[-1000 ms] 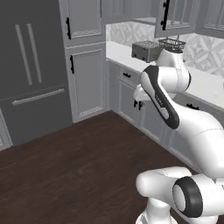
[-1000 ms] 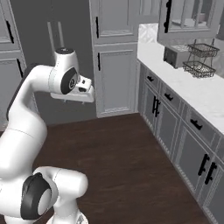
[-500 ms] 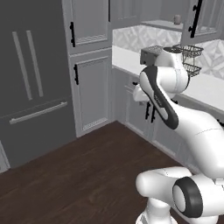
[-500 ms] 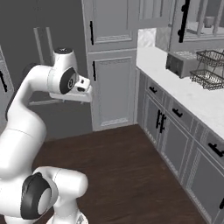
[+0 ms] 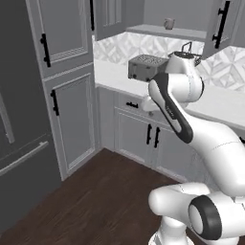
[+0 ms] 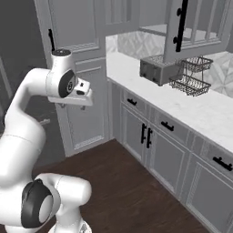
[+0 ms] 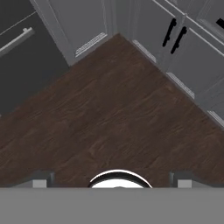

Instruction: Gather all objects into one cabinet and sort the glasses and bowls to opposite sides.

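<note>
The hand (image 7: pixel 112 181) is seen in the hand view pointing straight down at the dark wood floor (image 7: pixel 109 113), with its two finger tips (image 7: pixel 41 180) set far apart at the lower edge and nothing between them; it is recorded as released and empty. In the right base view the hand (image 6: pixel 82 98) is carried out in front of the tall grey pantry doors (image 6: pixel 86 113), well apart from the surface (image 6: pixel 182 102).

The upper wall cabinet (image 5: pixel 165 32) is found with its doors swung outward, a black bar handle (image 5: pixel 220 24) showing on the right-hand door. On its pale shelf a small cup (image 5: pixel 168 23) is standing upright (colour reads as dull grey-brown; it is too small for finer detail). No other tableware can be made out with certainty in these views.

On the surface (image 5: pixel 215 100) a silver toaster (image 5: pixel 146 67) is placed against the patterned backsplash. In the right base view the toaster (image 6: pixel 157 70) is seen just beside a black wire rack (image 6: pixel 191 75), which stands further along the surface. The contents of the rack cannot be told.

Below the surface, lower cabinet doors (image 7: pixel 179 41) with paired black handles are noted, all closed. A dark refrigerator (image 5: pixel 19 119) is located at the far left.
</note>
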You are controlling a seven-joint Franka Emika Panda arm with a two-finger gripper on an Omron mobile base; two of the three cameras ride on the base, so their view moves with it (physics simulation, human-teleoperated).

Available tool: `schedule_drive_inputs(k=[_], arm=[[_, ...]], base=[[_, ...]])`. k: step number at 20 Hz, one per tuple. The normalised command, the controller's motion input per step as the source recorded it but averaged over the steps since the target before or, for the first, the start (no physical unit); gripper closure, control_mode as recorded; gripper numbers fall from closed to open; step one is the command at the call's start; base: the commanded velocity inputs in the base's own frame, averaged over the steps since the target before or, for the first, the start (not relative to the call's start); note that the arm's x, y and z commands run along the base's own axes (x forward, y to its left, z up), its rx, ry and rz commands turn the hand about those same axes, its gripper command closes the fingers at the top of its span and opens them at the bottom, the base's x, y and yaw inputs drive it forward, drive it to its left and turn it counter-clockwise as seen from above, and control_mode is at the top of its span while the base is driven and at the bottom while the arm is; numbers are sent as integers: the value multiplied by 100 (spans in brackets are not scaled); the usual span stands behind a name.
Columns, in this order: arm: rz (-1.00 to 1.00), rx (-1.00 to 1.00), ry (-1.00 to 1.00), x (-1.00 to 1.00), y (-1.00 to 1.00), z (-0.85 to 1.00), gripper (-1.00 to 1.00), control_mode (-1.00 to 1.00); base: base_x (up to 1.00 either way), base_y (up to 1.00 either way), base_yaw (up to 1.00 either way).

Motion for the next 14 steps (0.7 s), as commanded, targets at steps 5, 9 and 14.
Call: schedule_drive_inputs(k=[5,9,14], arm=[[0,0,0,0,0,0,-100,100],[0,0,0,0,0,0,-100,100],[0,0,0,0,0,0,-100,100]], base=[[100,46,-34],[100,46,-51],[100,52,-55]])
